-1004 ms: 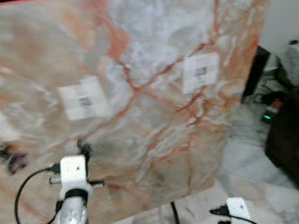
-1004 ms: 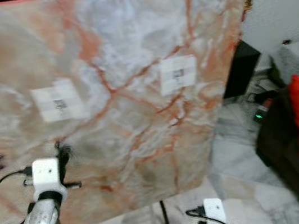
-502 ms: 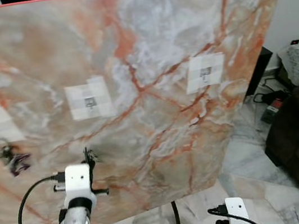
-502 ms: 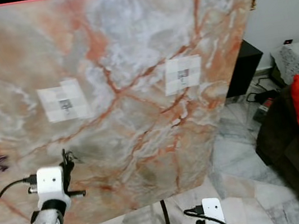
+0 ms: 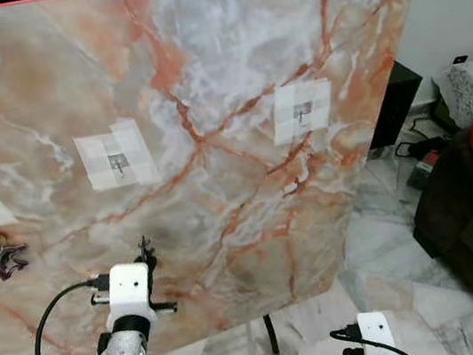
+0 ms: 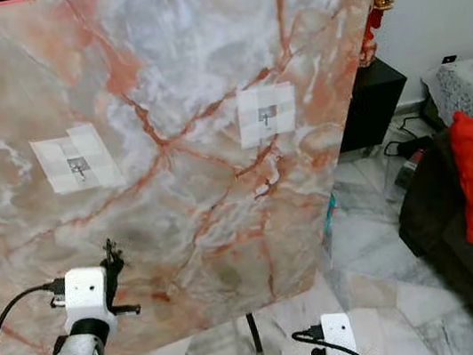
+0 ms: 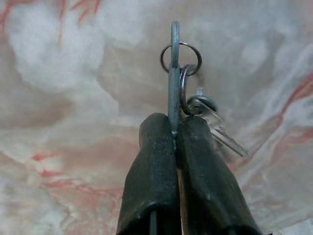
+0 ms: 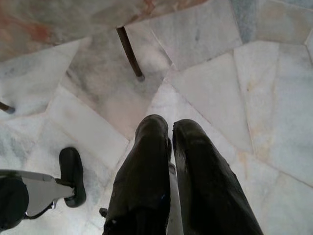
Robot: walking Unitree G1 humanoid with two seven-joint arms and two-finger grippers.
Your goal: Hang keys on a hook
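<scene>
One light, loosely dangling bunch of keys (image 7: 188,93) pinched by left gripper (image 7: 174,134), ring at twelve o'clock for hooking; right gripper (image 8: 171,132) pressed together, idle.

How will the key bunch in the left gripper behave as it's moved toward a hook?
Likely floppy: the left gripper pinches one flat metal tab, while the keys hang loose on linked rings. Probably swings and twists. Light, but the smooth metal could slip.

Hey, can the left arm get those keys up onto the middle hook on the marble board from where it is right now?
Probably yes. The left gripper, shut on the keys, sits just below the middle hook with bare marble board between. It still needs to rise; that hook looks empty.
</scene>
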